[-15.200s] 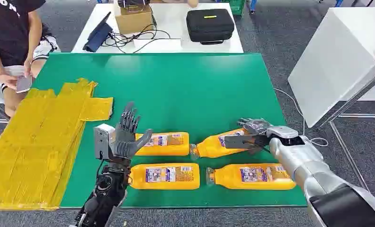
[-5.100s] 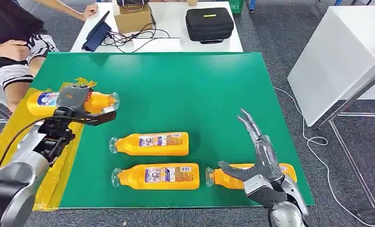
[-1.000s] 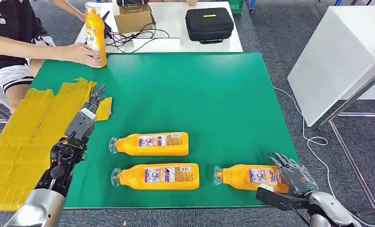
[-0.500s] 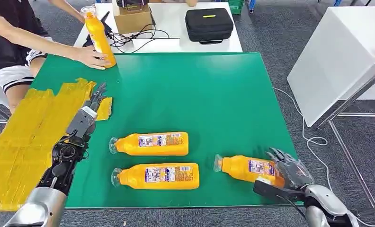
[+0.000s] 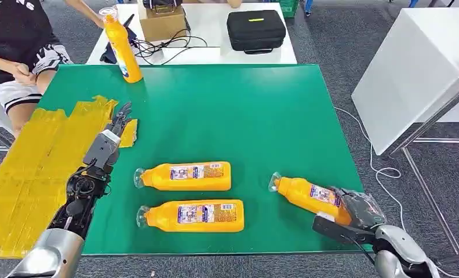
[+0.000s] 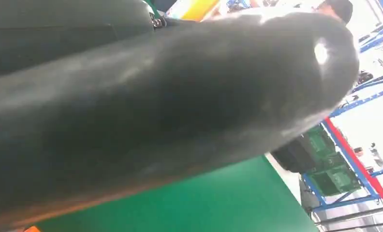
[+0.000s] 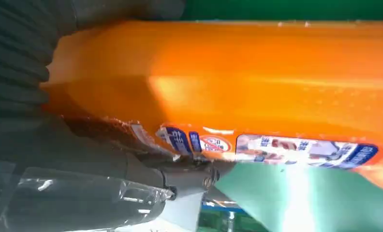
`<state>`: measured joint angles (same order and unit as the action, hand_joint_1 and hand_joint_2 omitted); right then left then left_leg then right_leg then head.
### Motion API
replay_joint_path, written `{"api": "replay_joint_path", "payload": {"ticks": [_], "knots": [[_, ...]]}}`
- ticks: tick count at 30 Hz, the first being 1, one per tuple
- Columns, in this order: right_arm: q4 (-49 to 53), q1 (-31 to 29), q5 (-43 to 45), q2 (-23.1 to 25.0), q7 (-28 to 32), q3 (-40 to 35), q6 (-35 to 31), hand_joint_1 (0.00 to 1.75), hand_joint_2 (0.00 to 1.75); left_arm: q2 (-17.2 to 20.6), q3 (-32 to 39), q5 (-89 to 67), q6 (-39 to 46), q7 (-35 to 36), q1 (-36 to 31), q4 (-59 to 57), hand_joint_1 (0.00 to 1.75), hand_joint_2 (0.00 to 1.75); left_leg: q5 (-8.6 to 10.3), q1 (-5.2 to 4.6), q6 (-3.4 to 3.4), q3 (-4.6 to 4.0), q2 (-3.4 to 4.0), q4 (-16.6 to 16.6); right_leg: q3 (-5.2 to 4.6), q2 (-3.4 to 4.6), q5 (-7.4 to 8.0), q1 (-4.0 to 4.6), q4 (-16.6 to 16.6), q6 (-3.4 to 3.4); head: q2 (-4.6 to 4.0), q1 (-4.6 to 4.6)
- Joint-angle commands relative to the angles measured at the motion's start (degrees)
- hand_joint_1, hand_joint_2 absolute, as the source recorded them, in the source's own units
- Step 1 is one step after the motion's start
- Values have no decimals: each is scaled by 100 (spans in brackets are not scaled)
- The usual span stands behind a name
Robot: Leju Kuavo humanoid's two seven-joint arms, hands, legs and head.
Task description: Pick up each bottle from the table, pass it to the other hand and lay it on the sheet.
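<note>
The right hand point(image 5: 359, 209) had its fingers point(image 5: 363, 202) clamped on the base of the bottle point(image 5: 308, 197), whose long axis ran away from them toward the far, spread-fingered, empty left hand point(image 5: 112, 134).

Both arms are silver near the body, and the left forearm point(image 5: 79, 200) turns to exposed black mechanics with cables. The left hand point(image 5: 112, 130) has a grey back plate and dark slender fingers. The right hand point(image 5: 357, 211) is dark grey with a thick black thumb.
</note>
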<state>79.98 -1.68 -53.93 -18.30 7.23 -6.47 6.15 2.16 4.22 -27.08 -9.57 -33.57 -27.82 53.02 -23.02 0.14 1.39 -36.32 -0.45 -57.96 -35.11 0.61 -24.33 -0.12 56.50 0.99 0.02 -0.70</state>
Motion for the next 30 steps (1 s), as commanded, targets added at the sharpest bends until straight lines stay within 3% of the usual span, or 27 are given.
{"api": "replay_joint_path", "payload": {"ticks": [1, 4, 6, 9, 10, 13, 14, 18, 23, 27, 28, 30], "knots": [[-263, -341, 313, 559, -100, 265, -431, 175, 175, -99, 144, 61, 32, 92, 18, -86, 0, 0, -12, 3, -9, 36, 16, 8, 32, 9, -7, 4, -9, -2, 0, 0], [-270, -329, 313, 549, -100, 270, -431, 175, 175, -103, 143, 62, 30, 93, 11, -83, 0, 0, -11, 3, -9, 33, 6, 7, 31, -4, -11, 6, -8, -1, 0, -4], [-108, -255, 623, 1051, 94, 634, -1002, 175, 175, -200, 311, 291, -106, 219, 177, 111, 0, 0, -13, 3, -8, 35, 2, 6, 34, -4, -14, 5, -6, 0, 0, -2], [-94, -496, 1098, 1841, 390, 796, -1699, 175, 175, -583, 768, 1119, -615, 955, 419, 496, 0, 0, -9, 2, -8, 26, 25, 9, 20, 21, -4, 5, -8, -1, 0, 0], [-190, -604, 1633, 2083, 713, 795, -1899, 175, 175, -720, 791, 1420, -766, 1142, 398, 575, 0, 175, -18, 3, -10, 42, 32, 8, 35, 26, -9, 6, -8, -2, 0, -2], [-353, -689, 1858, 2114, 765, 541, -2158, 175, 175, -762, 528, 1645, -684, 1328, 293, 625, 0, 175, -26, 7, -16, 51, 42, 3, 43, 27, -15, 11, -2, -2, 0, -2], [-334, -674, 1939, 2126, 820, 555, -2187, 175, 175, -770, 531, 1736, -748, 1336, 265, 603, 0, 175, -4, 5, -10, 6, 20, 2, 0, 9, -3, 8, 0, -1, 0, -4], [-531, -826, 2845, 2427, 1717, 432, -2622, 175, 175, -899, -54, 2333, -1031, 1476, 242, 964, 0, 175, -14, 12, -12, 33, 2, 1, 34, -7, -15, 11, -4, 0, 0, 0], [-1459, -1702, 3512, 2540, 2267, 116, -3074, 175, 175, -900, -1298, 2753, -944, 1679, 560, 1964, 0, 175, -10, 6, -9, 13, 21, -2, 8, 15, -5, 5, 2, 1, 0, -2], [-2088, -2226, 3792, 2577, 2569, -136, -3208, 175, 175, -927, -1914, 2869, -922, 1693, 635, 2440, 0, 175, -7, 7, -8, 11, 17, -2, 10, 10, -4, 6, 0, 0, 0, 0], [-2215, -2321, 3834, 2598, 2595, -232, -3210, 175, 175, -896, -1998, 2910, -887, 1691, 673, 2559, 0, 175, -23, 7, -12, 48, 24, -4, 46, 11, -18, 8, 0, 2, 0, -2], [-2468, -2552, 3944, 2635, 2662, -528, -3229, 175, 175, -751, -2191, 3074, -815, 1722, 757, 2872, 0, 175, -8, 7, -9, 14, 27, 0, 10, 20, -2, 7, -1, -1, 0, 0]]}}
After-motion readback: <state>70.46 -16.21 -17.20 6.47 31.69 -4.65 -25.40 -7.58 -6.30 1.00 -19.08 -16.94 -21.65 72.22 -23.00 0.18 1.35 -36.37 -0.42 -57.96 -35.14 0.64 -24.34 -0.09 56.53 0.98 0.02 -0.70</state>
